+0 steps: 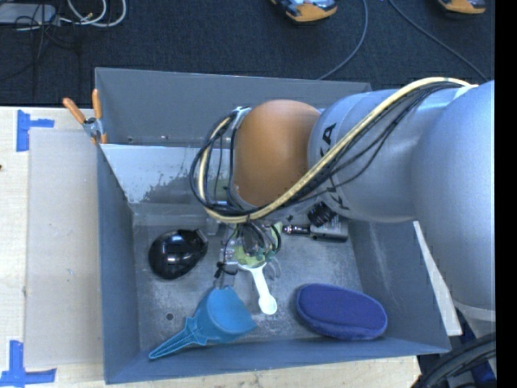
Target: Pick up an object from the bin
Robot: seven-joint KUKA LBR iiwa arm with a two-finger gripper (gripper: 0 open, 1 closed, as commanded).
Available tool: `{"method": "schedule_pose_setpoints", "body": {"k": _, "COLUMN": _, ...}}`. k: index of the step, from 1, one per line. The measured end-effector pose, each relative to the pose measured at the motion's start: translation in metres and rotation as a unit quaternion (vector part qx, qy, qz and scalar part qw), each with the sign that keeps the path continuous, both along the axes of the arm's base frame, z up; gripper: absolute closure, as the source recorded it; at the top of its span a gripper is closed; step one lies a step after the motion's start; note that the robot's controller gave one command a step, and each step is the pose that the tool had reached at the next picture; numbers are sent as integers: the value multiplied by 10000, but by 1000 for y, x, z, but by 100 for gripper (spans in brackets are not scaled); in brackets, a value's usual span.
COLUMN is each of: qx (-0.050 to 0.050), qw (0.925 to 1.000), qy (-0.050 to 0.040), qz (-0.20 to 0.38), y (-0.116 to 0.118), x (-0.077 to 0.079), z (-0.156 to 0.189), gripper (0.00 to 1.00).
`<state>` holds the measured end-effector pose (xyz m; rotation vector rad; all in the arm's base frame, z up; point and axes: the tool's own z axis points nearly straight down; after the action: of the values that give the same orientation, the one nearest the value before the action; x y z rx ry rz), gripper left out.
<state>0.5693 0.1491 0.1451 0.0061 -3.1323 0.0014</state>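
My gripper (239,255) hangs low near the middle of the bin, under the arm's orange cover. Right below it lies a white plastic spoon (263,291), its handle running up under the gripper. A light blue funnel (216,316) lies just in front and to the left, spout pointing at the front left corner, its wide rim close to the gripper's lower end. Something small and green-white (255,255) sits at the gripper's side; what it is stays unclear.
A black rounded thing (173,253) rests at the left of the floor. A dark blue oval pouch (340,311) lies front right. A black pen-like item (320,232) sits behind it, partly under the arm. The arm covers the bin's back right.
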Motion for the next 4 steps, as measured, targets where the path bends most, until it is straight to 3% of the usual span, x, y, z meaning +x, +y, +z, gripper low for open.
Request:
{"method": "schedule_pose_setpoints", "body": {"k": 1, "qx": 6, "qw": 10000, "qy": -36, "qz": -28, "y": -1, "x": 2, "z": 5, "gripper": 100}}
{"method": "schedule_pose_setpoints", "body": {"k": 2, "qx": 16, "qw": 9979, "qy": -70, "qz": 642, "y": 5, "x": -1, "z": -38, "gripper": 100}}
{"method": "schedule_pose_setpoints", "body": {"k": 3, "qx": 5, "qw": 9980, "qy": -20, "qz": 631, "y": 4, "x": -4, "z": -42, "gripper": 0}}
{"method": "schedule_pose_setpoints", "body": {"k": 4, "qx": 12, "qw": 9981, "qy": -30, "qz": 622, "y": 4, "x": -3, "z": -42, "gripper": 100}}
